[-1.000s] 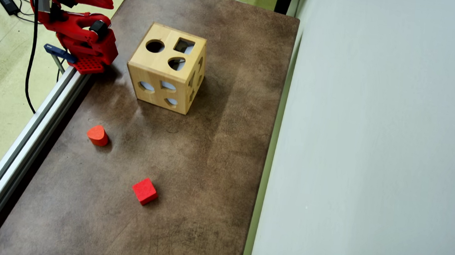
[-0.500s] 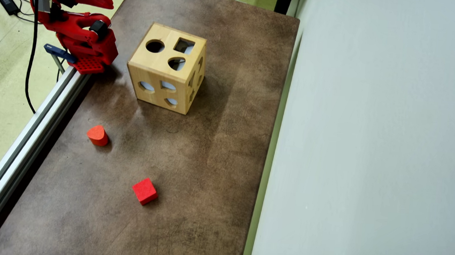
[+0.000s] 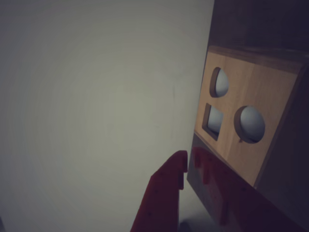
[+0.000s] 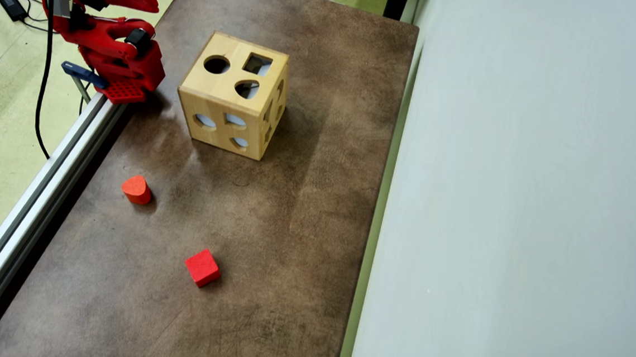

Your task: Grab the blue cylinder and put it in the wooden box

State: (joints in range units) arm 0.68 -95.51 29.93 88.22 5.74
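Observation:
The blue cylinder shows in neither view. The wooden box (image 4: 234, 102) stands on the brown table at the back middle, with round, square and rounded holes in its top and sides. In the wrist view the box (image 3: 251, 125) fills the right side, three holes facing me. My red gripper (image 4: 152, 4) is folded back over the arm's base at the table's far left corner, left of the box and apart from it. In the wrist view my gripper (image 3: 189, 157) is at the bottom, its tips nearly touching with nothing between them.
A red teardrop-topped block (image 4: 136, 188) and a red cube (image 4: 202, 267) lie on the brown table (image 4: 292, 227) in front of the box. An aluminium rail (image 4: 43, 181) runs along the left edge. A white wall (image 4: 517, 215) bounds the right side. A blue clamp (image 4: 82, 74) holds the arm's base.

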